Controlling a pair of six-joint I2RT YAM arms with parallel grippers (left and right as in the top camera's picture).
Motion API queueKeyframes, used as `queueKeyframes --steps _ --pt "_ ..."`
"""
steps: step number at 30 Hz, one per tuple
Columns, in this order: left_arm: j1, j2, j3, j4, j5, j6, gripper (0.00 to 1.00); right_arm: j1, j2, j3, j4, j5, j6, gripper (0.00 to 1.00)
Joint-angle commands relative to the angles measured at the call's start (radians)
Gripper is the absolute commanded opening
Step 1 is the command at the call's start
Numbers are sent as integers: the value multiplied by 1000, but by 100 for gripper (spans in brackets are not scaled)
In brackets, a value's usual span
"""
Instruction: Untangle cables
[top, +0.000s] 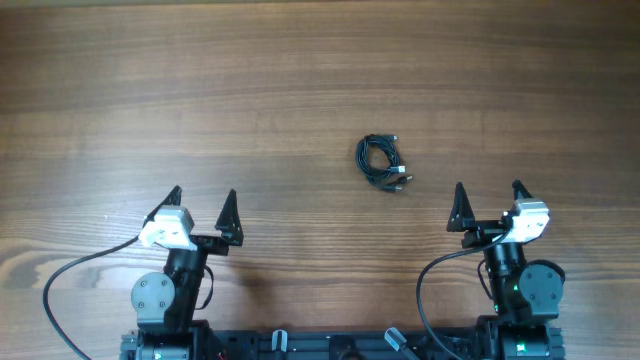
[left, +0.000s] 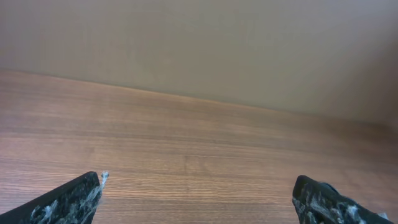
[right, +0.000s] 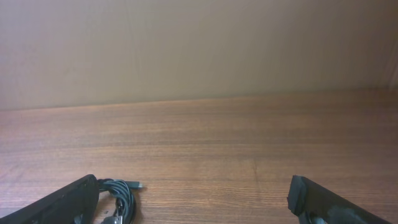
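You can't count the cables (top: 382, 163) from overhead. They show only as one small black bundle of thin loops, with a few pale plug ends poking out on the side nearer the right arm. How the cords cross inside it is too small to make out.

In the right wrist view the same bundle (right: 121, 198) sits at the lower left. It is cut off by the bottom edge and partly hidden behind the finger on that side, with one plug end sticking out toward the middle. The left wrist view shows only bare wood and a plain wall (left: 199, 43).

The bundle lies on the worktop (top: 300, 80), ahead of the right fingers (top: 460, 208) and off toward the centre. It is near them but touches nothing, and it is well apart from the left fingers (top: 229, 212).

Both pairs of fingers are released, spread wide and empty, hovering near the arm bases.

There is bare wood all around the bundle. Overhead, the worktop runs out of the picture at the top, left and right. In the wrist views its far edge meets the wall.

A thicker black arm cable (top: 60, 290) loops out beside the left base and another (top: 425, 290) beside the right base. Both lie well clear of the bundle.
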Motion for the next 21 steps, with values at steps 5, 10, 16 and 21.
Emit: queueKeyframes --steps 5,10,16,21 --pt "3 65 129 -59 28 -40 100 -2 5 -1 2 13 -9 100" --pt "3 239 276 -82 86 -45 100 -2 5 -1 2 13 -8 100" --pt "3 556 510 -112 190 -124 100 -2 5 -1 2 13 -8 100" --pt "-54 851 746 -177 336 -127 100 -2 5 -1 2 13 -8 100"
